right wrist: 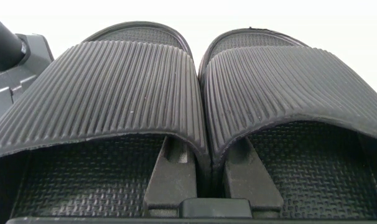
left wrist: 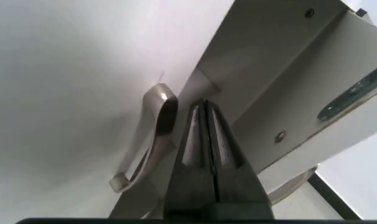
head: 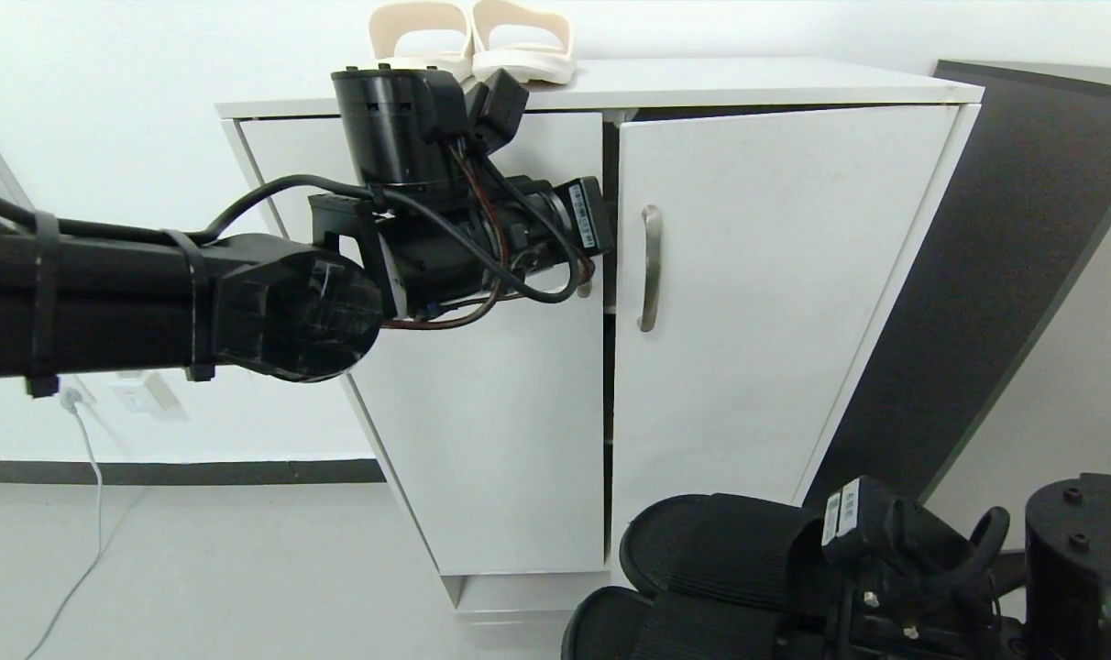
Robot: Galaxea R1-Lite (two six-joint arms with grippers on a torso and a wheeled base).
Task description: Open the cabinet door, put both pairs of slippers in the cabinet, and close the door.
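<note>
Pairs, two: black slippers (head: 720, 550), cream slippers (head: 523, 41).

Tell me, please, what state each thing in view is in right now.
White cabinet's left door: looks closed.
Right door: slightly ajar, dark gap along its top.
Cream foam slippers: side by side on the cabinet, not stowed.
Black ribbed rubber slippers: held as a pair.
Left gripper: shut, empty, beside a metal door handle.
Right gripper: shut on the black slippers' adjoining sides.
</note>
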